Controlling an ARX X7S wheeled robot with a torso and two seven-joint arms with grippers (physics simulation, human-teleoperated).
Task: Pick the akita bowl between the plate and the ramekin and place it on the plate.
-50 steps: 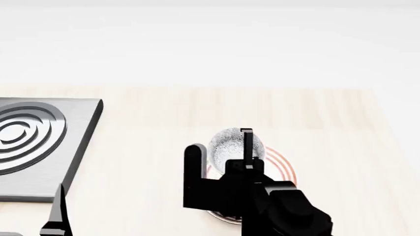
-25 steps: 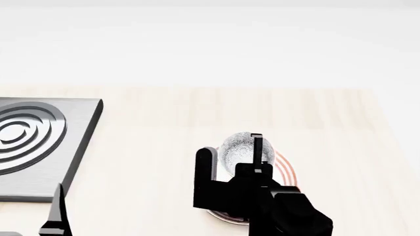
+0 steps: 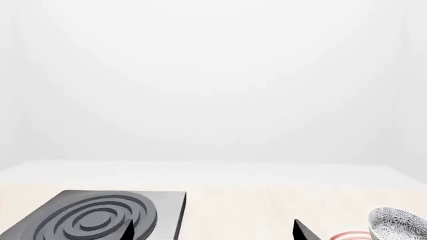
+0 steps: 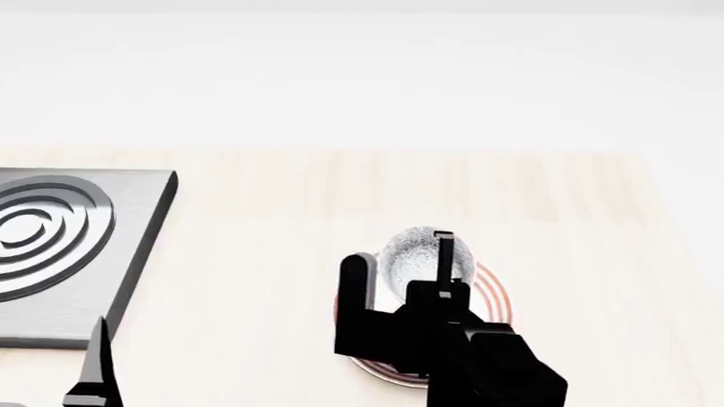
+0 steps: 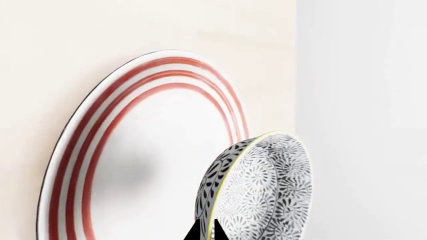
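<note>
Table: pale wood table (image 4: 543, 203), white backdrop.
Right pincer (image 4: 405, 273): clamped on akita bowl (image 4: 425, 252) rim.
Bowl: tilted, directly above plate (image 5: 133, 175).
Left pincer: open, empty.

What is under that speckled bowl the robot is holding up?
The red-ringed plate lies below the akita bowl, which the right hand holds by its rim. A soft shadow falls on the plate. The robot's arm hides the plate's near part in the head view.

grey-white floral bowl (image 5: 263, 190), red-ringed white plate (image 5: 143, 150)
</note>
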